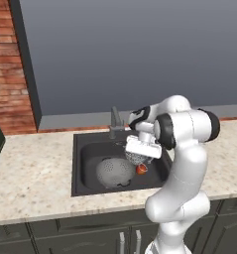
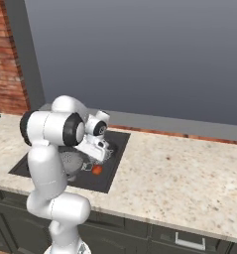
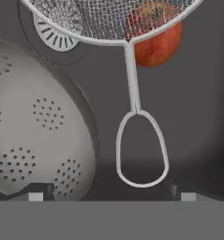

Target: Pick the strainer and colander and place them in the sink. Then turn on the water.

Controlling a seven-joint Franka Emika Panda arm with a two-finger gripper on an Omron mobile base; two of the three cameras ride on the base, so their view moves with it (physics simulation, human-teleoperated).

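The strainer [image 3: 108,18], a small wire-mesh basket, is inside the sink [image 1: 83,149], its mesh partly over a red apple [image 3: 160,44]. Its thin loop handle [image 3: 141,145] points toward my gripper [image 3: 112,197], whose fingertips [image 3: 36,197] stand wide apart on either side of the loop without touching it. The gripper is open and holds nothing. The grey perforated colander [image 1: 115,171] lies tipped in the left part of the basin, close beside the strainer [image 1: 135,158]; it also shows as a large dotted dome [image 3: 33,126]. The water is out of view.
The grey faucet [image 1: 115,121] rises at the sink's rear edge, just behind my hand. The round drain [image 3: 55,35] lies under the strainer's rim. Speckled counter [image 1: 35,173] surrounds the basin, with a grey wall behind and brick [image 1: 6,64] at the far left.
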